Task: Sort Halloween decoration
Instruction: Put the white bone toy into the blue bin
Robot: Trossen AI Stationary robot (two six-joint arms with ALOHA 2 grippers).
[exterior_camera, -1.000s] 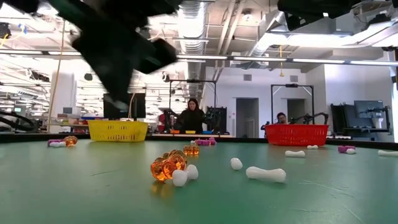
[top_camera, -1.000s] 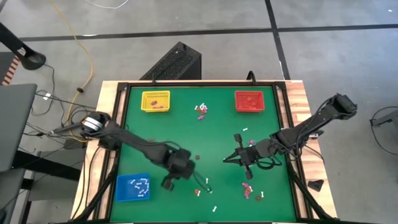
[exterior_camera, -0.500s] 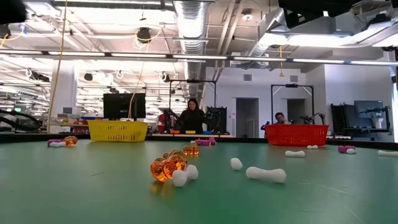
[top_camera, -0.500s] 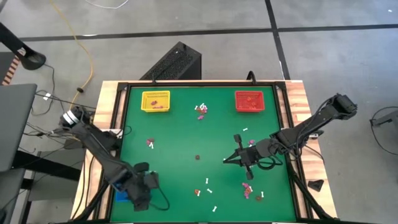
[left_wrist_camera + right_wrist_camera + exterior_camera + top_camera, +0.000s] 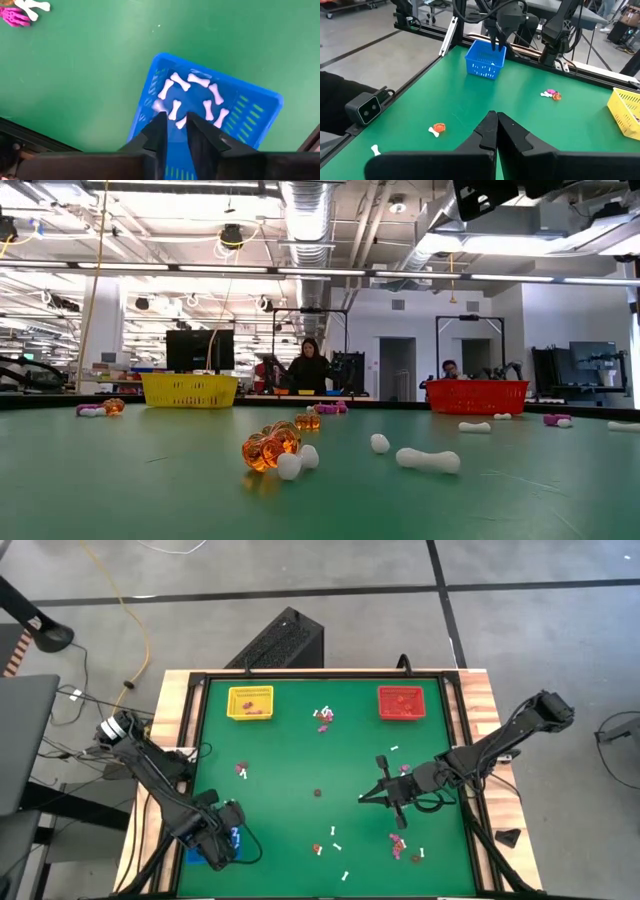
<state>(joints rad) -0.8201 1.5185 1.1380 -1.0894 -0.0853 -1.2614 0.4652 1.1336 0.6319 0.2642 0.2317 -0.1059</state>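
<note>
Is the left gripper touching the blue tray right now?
Apart. The right wrist view shows the left gripper hanging above the blue tray, with its fingertips clear of the rim.

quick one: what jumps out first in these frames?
The green table with its three bright trays: yellow tray and red tray at the far edge, blue tray at the near left corner with white bones inside. The left gripper hovers right over that blue tray, fingers slightly apart; the right gripper waits mid-table, shut.
</note>
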